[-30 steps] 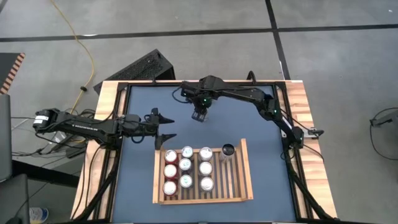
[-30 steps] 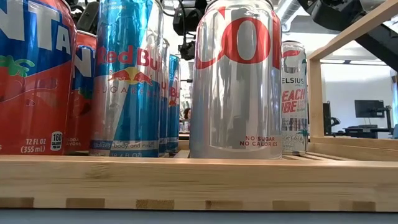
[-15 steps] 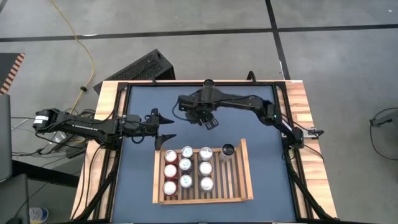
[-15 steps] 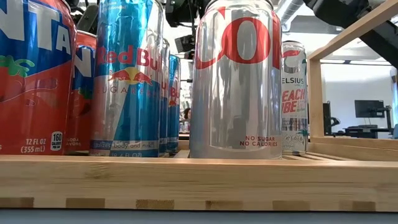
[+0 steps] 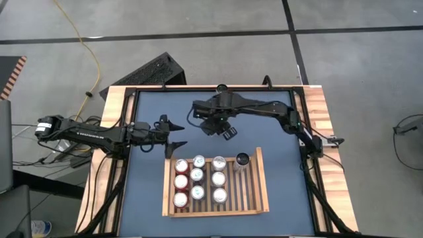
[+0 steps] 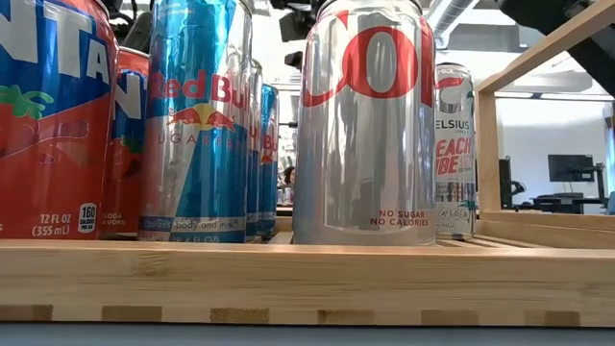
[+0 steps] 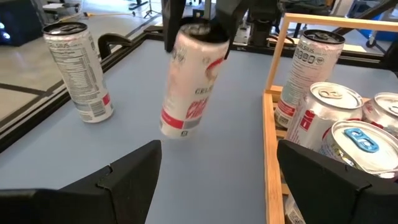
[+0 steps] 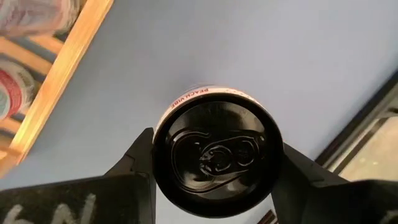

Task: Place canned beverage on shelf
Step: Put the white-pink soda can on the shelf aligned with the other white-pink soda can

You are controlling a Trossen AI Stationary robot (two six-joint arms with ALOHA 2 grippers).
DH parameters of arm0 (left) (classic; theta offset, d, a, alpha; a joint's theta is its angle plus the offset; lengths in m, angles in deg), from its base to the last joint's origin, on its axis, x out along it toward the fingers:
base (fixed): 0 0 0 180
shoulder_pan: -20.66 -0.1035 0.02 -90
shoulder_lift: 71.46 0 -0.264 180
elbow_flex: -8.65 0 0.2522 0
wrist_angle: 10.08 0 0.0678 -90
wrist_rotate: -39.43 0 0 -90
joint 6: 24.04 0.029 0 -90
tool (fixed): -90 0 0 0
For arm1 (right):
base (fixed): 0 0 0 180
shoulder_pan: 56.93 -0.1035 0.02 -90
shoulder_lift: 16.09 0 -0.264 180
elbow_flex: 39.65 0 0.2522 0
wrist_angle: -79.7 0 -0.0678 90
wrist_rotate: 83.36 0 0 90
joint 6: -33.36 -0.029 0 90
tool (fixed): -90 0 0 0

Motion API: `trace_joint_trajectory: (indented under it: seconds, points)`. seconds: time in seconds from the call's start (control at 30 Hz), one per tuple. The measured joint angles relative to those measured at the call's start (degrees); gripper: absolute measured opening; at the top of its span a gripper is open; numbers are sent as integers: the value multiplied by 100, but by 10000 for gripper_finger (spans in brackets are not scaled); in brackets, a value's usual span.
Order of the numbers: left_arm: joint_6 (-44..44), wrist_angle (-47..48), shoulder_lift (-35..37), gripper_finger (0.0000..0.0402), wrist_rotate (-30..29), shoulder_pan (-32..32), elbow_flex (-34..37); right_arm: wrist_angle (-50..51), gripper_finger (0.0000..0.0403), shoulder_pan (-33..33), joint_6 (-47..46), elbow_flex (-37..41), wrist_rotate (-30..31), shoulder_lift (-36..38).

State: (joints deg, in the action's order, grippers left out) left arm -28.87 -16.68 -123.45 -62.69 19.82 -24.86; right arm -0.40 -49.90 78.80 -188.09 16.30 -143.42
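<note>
A white canned beverage [image 7: 186, 87] with red lettering hangs over the blue tabletop, with my right gripper [image 5: 222, 127] shut on it just beyond the far rim of the shelf [image 5: 263, 182]. The right wrist view shows its black top [image 8: 217, 152]. The shelf is a light-wood slatted tray. Several cans [image 5: 198, 178] stand upright on its bottom, filling the left part. My left gripper [image 5: 180, 134] is open, level and holding nothing, just beyond the shelf's far left corner. My right gripper pinches the can's upper end [image 7: 198, 36] between its two fingers [image 8: 140, 158], one on each side just under the top rim. The fingers come from above, pointing down. The can hangs below them, tilted, with its bottom clear of the table.
Another white can [image 7: 81, 71] stands upright on the blue table toward its far edge. A single dark-topped can [image 5: 242, 159] stands at the shelf's far rim, with bare slats [image 5: 248, 192] to the right of the filled columns. The table has a raised black border [image 5: 317, 112].
My right gripper has moved a little toward the shelf and upward with the can, and has rolled about its wrist, so its fingers stand at a different angle. The can stays in its hold, clear of the table.
</note>
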Motion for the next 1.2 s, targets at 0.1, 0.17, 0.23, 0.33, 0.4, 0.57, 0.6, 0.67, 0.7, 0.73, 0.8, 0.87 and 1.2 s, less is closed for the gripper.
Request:
trace_joint_trajectory:
  seconds: [0.1, 0.17, 0.23, 0.33, 0.4, 0.57, 0.6, 0.67, 0.7, 0.73, 0.8, 0.87, 1.2]
  points:
    - [-59, 1, 0, 307, -33, 0, 0, -88, 186, 20, 6, 1, -76, 160]
    - [-89, 2, 0, 307, -33, 0, 0, 28, 186, 14, 4, 1, 15, 279]
    - [-93, 14, 0, 307, -33, 0, 0, 263, 186, -62, -27, 1, 124, 423]
    - [-93, 12, 0, 307, -36, 0, 0, 421, 187, -254, -197, 1, 310, 712]
    - [-95, 8, 0, 307, -49, 0, 0, 371, 187, -448, -466, -3, 446, 965]
    - [-115, 7, 0, 307, -57, 1, 0, 396, 187, -1055, -926, -4, 752, 1613]
    - [-151, 4, 0, 307, -57, 0, 0, 396, 187, -1189, -1025, -6, 801, 1722]
    - [-210, 7, 0, 307, -57, 1, 0, 395, 187, -1477, -1206, -8, 874, 1932]
    - [-237, 2, 0, 307, -55, 0, 0, 395, 188, -1634, -1307, -8, 878, 2024]
    - [-243, -4, 0, 307, -56, 0, 0, 393, 188, -1785, -1394, -8, 879, 2113]
    - [-246, -2, 0, 307, -55, 0, 0, 393, 189, -2084, -1440, -8, 863, 2268]
    - [-247, -9, 0, 307, -55, 0, 0, 386, 192, -2383, -1513, -9, 842, 2373]
    - [-362, 10, 0, 307, -55, 2, 0, 379, 199, -3540, -2468, 6, 774, 2295]
